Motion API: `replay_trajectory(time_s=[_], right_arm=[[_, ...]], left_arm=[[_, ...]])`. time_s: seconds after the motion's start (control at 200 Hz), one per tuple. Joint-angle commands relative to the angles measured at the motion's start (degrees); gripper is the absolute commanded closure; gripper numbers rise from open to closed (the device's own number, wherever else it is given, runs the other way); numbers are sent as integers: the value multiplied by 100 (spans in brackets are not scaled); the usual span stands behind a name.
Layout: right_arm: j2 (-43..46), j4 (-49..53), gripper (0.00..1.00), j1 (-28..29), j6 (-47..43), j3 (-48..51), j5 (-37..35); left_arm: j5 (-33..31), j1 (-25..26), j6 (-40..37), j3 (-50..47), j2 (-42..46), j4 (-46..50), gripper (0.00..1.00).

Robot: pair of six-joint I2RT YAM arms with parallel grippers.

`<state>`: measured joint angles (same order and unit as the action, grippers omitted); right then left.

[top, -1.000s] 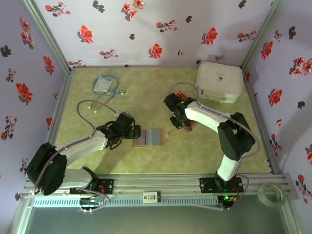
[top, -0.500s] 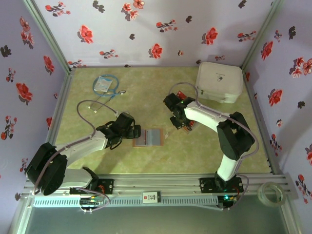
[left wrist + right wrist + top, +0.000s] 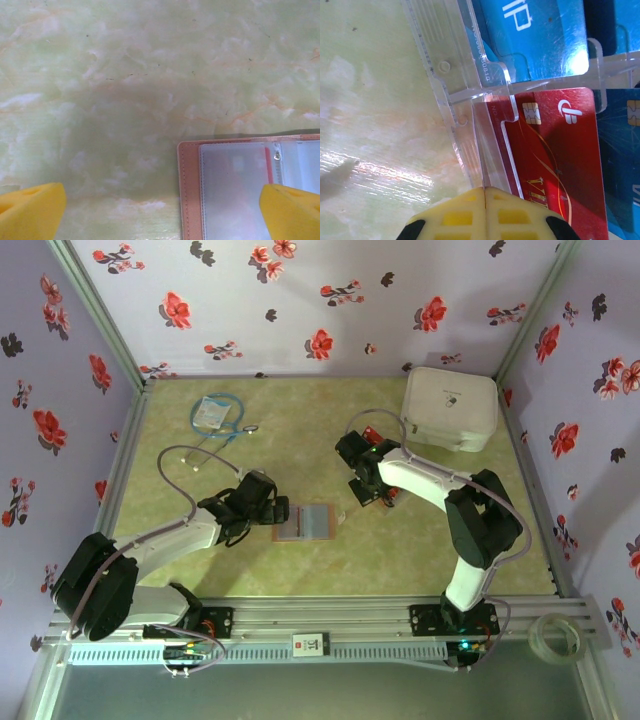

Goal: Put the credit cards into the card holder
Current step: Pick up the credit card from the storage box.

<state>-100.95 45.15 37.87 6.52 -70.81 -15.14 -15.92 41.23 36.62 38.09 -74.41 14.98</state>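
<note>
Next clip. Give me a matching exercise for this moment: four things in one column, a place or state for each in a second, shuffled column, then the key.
Things
1. left gripper
2. right gripper
3. card holder
4. white case

Place or state
A. in the far right corner
B. jaws shut, at a red card
C. lying flat, unfolded
D. jaws wide open

Pairs: 1-D; 2-B; 3-C; 4-A
</note>
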Motion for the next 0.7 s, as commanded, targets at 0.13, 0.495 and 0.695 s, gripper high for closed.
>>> replay_trajectory(time_s=[0.13, 0.495, 0.695], right_arm=[[233, 428, 100, -7, -167, -327, -119], [1332, 589, 100, 19, 294, -930, 804], [2051, -1008, 100, 19, 1532, 32, 2180]], left_arm=[[-130, -28, -163, -56, -30, -48, 0], [-101, -30, -327, -56, 72, 46, 0], [134, -27, -564, 175, -112, 507, 0]])
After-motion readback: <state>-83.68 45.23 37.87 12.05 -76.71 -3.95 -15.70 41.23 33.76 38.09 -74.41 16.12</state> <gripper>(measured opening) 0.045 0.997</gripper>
